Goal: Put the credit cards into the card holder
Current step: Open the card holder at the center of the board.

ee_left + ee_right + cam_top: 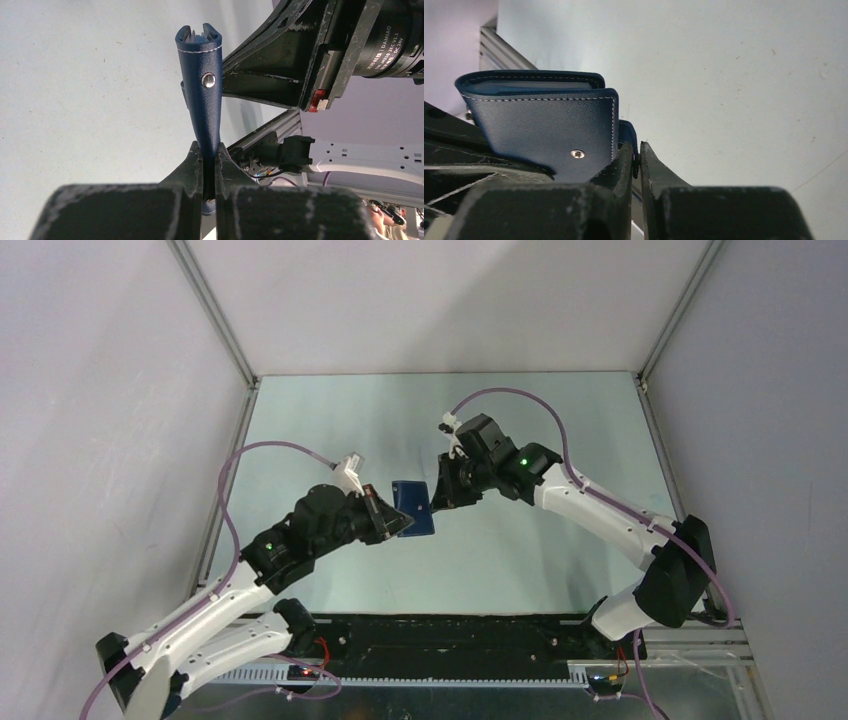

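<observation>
The dark navy card holder [412,505] is held above the table between both grippers. My left gripper [387,518] is shut on its lower edge; in the left wrist view the holder [206,100] stands edge-on out of my jaws [209,161], a metal snap on its side. Pale thin edges [196,35] show inside its top opening; I cannot tell if they are credit cards. My right gripper [438,495] is shut on a small flap [628,134] at the holder's side [544,125]; the jaws [636,156] pinch it. No loose credit cards show.
The pale green table [520,540] lies under the arms, with grey walls on three sides and metal frame rails at the corners. A black strip and cable channel [450,635] run along the near edge between the arm bases.
</observation>
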`<state>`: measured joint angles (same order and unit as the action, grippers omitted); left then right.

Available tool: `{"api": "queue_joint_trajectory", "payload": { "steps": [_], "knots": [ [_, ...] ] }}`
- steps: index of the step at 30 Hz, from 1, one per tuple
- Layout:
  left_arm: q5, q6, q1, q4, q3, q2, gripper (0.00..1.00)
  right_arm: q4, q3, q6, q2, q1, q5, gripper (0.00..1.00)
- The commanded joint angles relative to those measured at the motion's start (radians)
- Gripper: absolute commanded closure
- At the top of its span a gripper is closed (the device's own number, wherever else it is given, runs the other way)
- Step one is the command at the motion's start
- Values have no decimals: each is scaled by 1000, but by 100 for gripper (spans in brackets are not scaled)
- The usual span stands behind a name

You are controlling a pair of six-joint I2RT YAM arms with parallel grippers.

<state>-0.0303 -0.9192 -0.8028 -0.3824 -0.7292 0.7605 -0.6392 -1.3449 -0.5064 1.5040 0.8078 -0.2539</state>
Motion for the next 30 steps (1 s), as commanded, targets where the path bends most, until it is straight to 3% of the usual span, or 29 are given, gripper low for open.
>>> {"api": "queue_joint_trajectory", "payload": {
  "steps": [1,9,10,12,13,14,15,17,19,30],
  "knots": [
    [-4,-5,-3,45,8,-27,100,60,-8,-21,-11,-16,-65,98],
    [17,-6,-3,47,24,-29,100,135,62,-34,-72,-63,-167,100],
    [19,-6,-4,48,26,-27,96,143,75,-38,-88,-72,-177,100],
    [21,1,-3,50,25,-21,80,172,97,-44,-113,-86,-198,100],
    [23,8,-3,50,23,-20,61,177,103,-48,-131,-90,-208,100],
    [23,14,-3,50,23,-16,50,185,114,-49,-140,-99,-213,100],
    [25,18,-3,50,23,-13,33,188,118,-51,-158,-105,-225,100],
    [26,23,-2,50,27,-6,12,188,130,-50,-183,-118,-234,100],
    [26,32,0,50,28,4,3,181,132,-43,-204,-124,-244,100],
    [71,94,8,50,18,98,0,158,168,30,-129,-158,-355,100]
  ]
}}
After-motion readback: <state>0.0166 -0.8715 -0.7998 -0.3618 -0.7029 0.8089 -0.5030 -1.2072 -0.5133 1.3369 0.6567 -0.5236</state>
